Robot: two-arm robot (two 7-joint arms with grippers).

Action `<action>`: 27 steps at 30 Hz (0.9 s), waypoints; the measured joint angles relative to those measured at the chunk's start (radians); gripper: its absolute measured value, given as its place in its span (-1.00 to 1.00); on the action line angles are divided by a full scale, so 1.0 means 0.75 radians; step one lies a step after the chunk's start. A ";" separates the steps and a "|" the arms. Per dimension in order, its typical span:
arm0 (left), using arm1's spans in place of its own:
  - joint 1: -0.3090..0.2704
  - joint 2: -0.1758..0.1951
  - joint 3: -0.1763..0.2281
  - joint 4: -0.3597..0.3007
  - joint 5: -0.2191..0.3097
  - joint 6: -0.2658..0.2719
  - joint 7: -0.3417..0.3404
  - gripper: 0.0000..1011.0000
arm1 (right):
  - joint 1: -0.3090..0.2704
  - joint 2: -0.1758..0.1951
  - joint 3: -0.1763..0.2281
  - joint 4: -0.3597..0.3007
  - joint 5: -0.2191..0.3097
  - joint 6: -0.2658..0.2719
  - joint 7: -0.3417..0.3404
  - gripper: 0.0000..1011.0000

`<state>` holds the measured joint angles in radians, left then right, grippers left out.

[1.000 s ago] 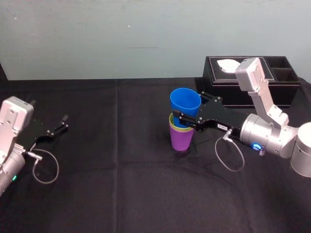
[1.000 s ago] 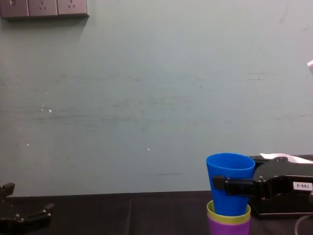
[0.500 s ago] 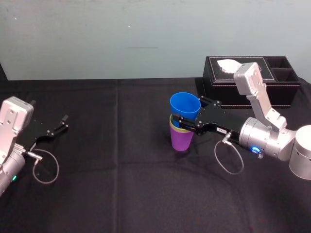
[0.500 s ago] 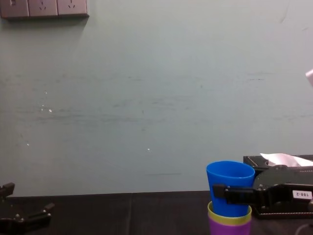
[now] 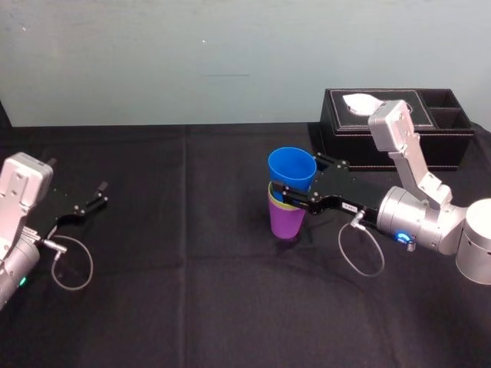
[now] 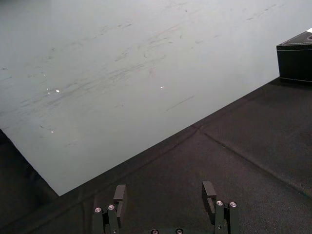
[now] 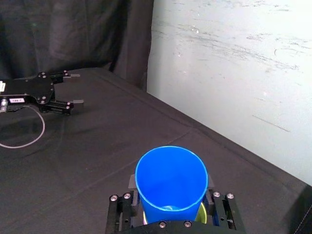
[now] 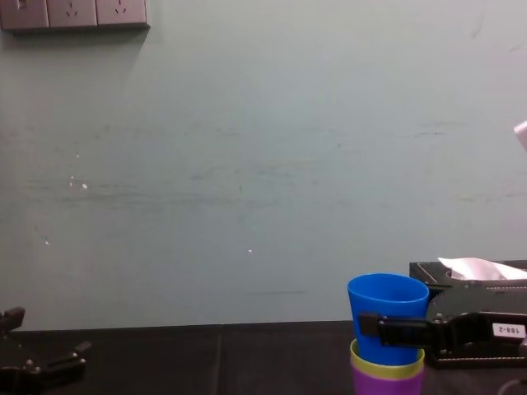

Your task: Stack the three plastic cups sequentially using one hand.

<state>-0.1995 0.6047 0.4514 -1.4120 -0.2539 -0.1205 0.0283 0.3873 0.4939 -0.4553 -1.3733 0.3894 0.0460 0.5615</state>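
Head view, nearest first: my left gripper (image 5: 90,201) hangs idle at about 9 o'clock above the black table (image 5: 192,299), its fingers spread apart with nothing between them. Past the table's middle, my right gripper (image 5: 296,184) reaches in from 3 o'clock and clasps the blue cup (image 5: 291,163), a finger on each flank. That cup sits upright inside the yellow-green cup (image 5: 273,196), which is nested in the purple cup (image 5: 285,222) standing on the cloth. Whether the blue one is fully seated I cannot quite tell. Farther back, at 2 o'clock from the stack, stands the black tissue box (image 5: 345,134).
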 joint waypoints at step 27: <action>0.000 0.000 0.000 0.000 0.000 0.000 0.000 1.00 | -0.001 0.001 0.001 -0.004 0.002 0.001 0.000 0.98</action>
<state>-0.1995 0.6047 0.4514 -1.4120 -0.2539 -0.1205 0.0283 0.3869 0.4950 -0.4549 -1.3761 0.3905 0.0469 0.5613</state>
